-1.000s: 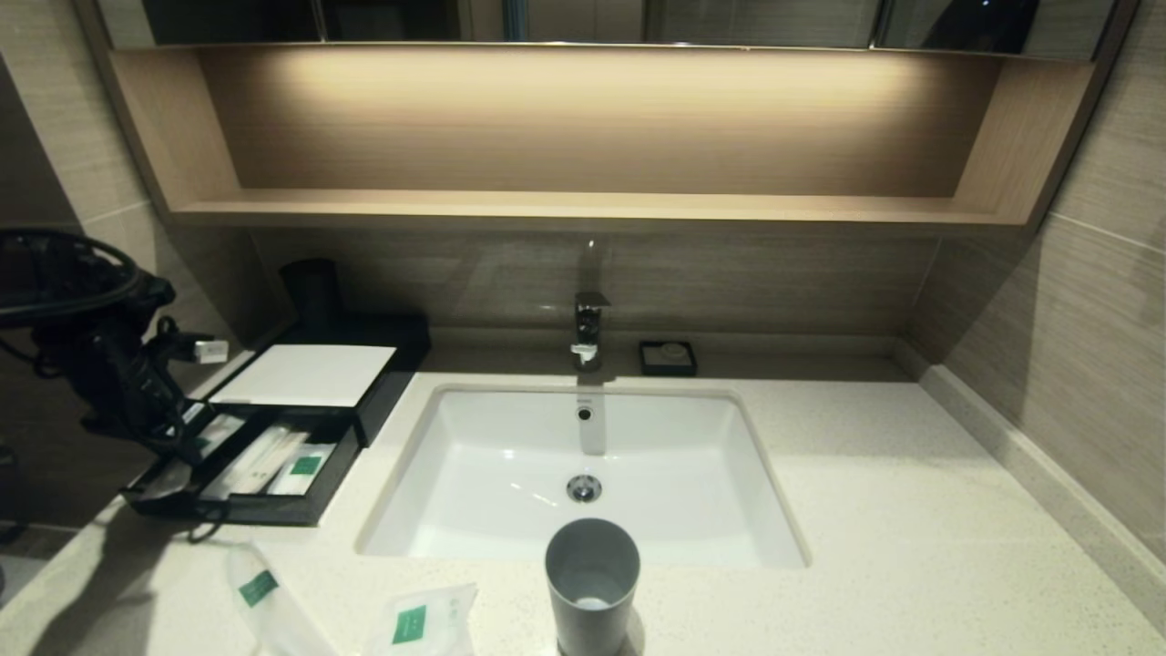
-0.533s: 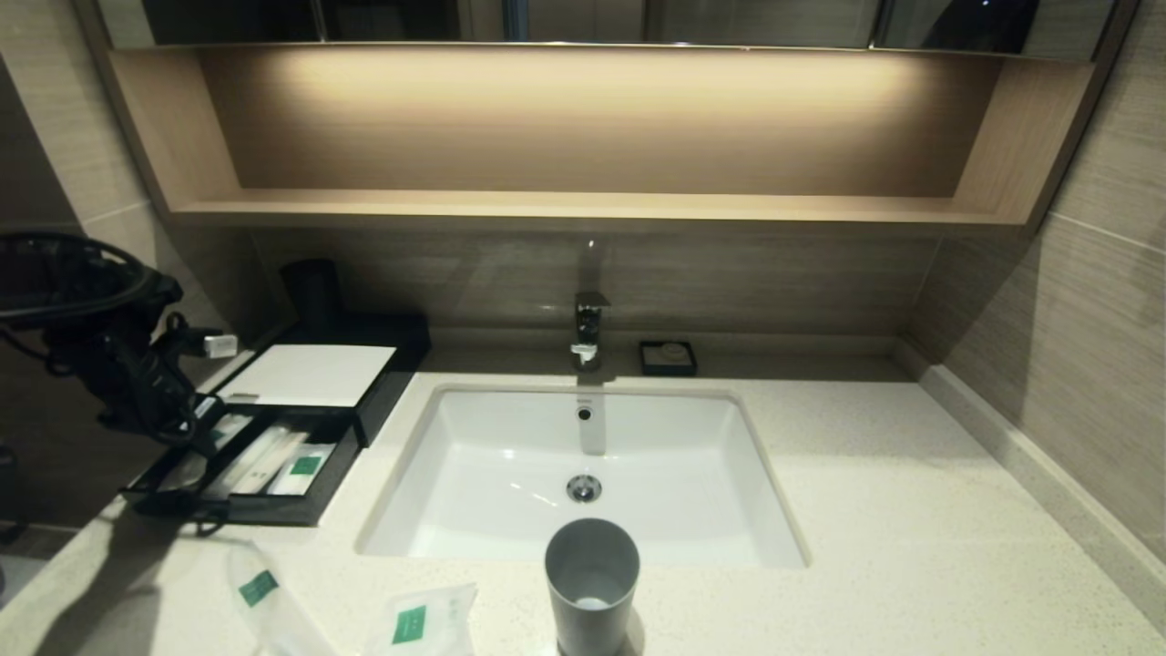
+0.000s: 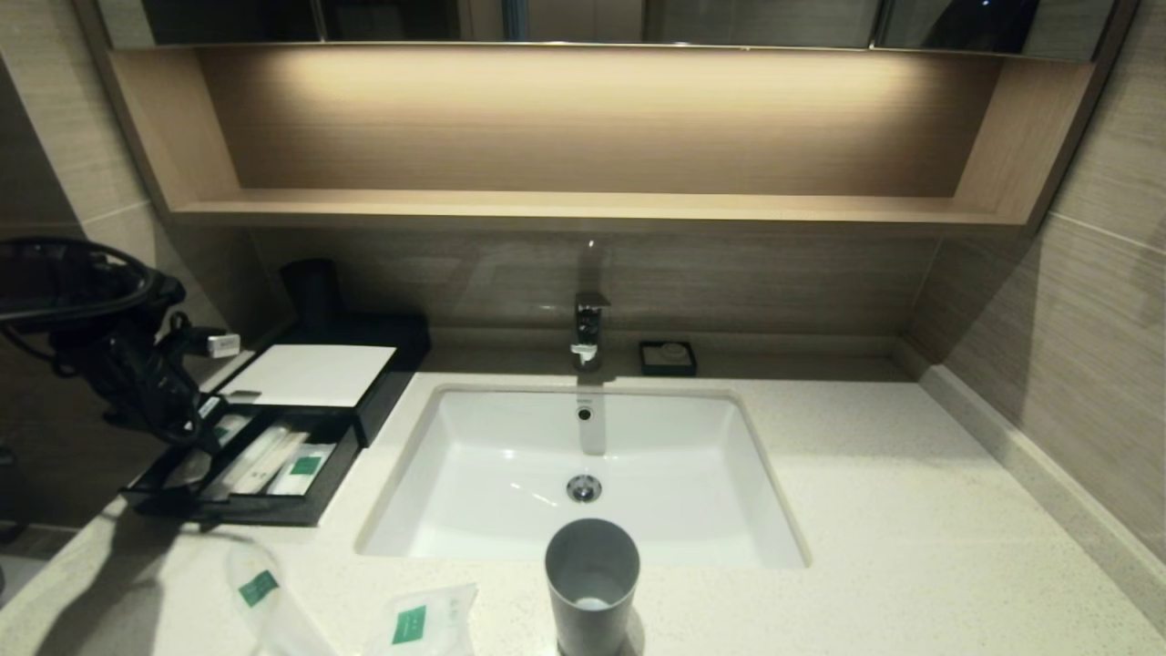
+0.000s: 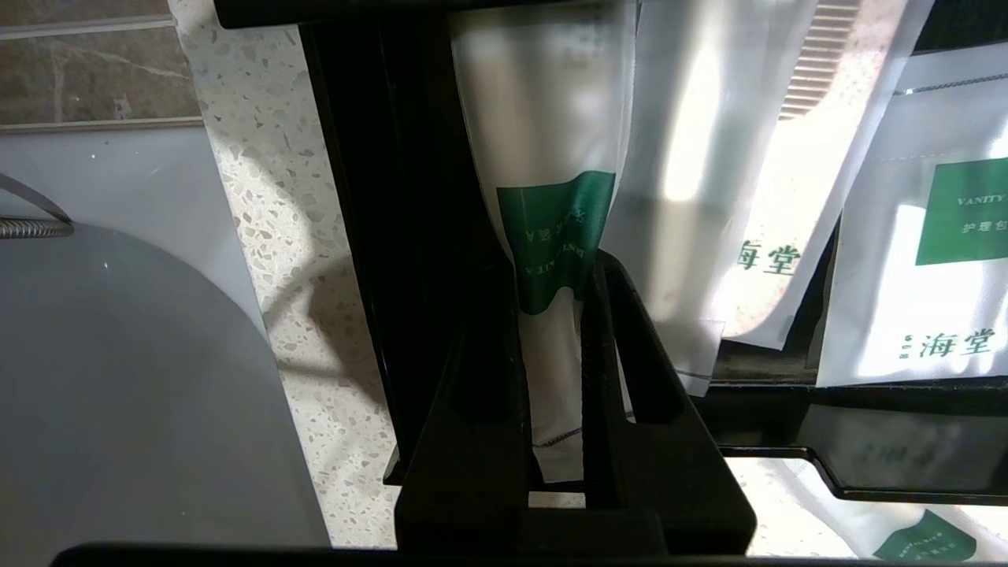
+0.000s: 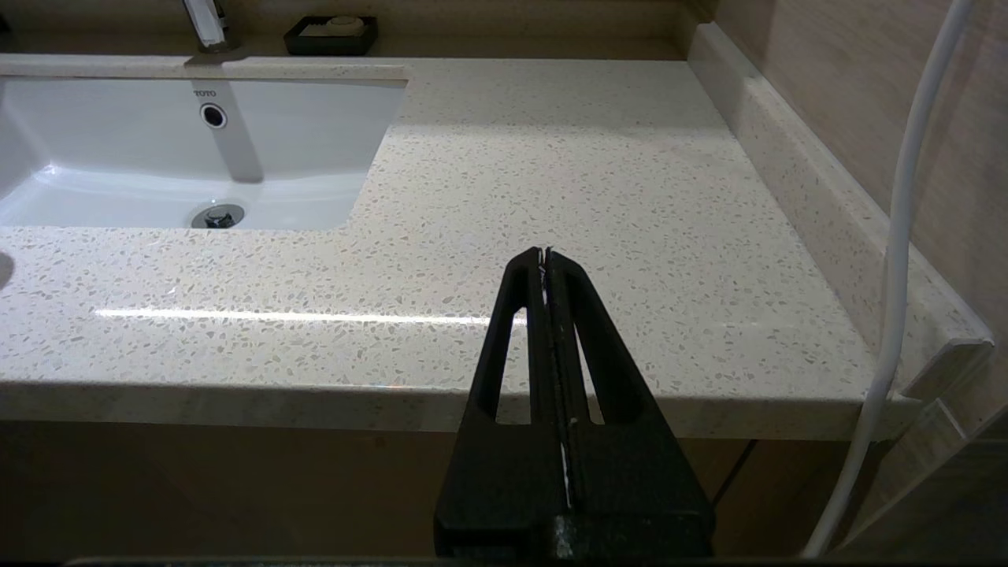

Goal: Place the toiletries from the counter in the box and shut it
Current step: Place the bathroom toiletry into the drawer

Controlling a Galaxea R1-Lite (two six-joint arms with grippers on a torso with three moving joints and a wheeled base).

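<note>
My left gripper (image 4: pixel 551 272) is shut on a narrow translucent-white packet (image 4: pixel 551 157) with a green label, one of the toiletries. It holds the packet over the left end of the box's (image 3: pixel 401 351) pulled-out drawer (image 3: pixel 273 512). In the head view the left gripper (image 3: pixel 202 417) shows above that drawer. A long packet (image 4: pixel 732 157) and a squarish one (image 4: pixel 929 260) lie in the drawer. Two more packets (image 3: pixel 260 588) (image 3: pixel 414 624) rest on the counter (image 3: pixel 911 510) near its front edge. My right gripper (image 5: pixel 545 253) is shut and empty, parked at the counter's front right.
A grey cup (image 3: pixel 592 583) stands in front of the white sink (image 3: pixel 510 456). Behind the sink are the tap (image 3: pixel 588 333) and a small black soap dish (image 3: pixel 668 357). A dark tumbler (image 3: pixel 311 292) stands behind the box. A wooden shelf (image 3: pixel 583 205) runs above.
The left arm has shifted slightly right and toward the back over the open drawer, carrying the packet with it. Nothing else has moved.
</note>
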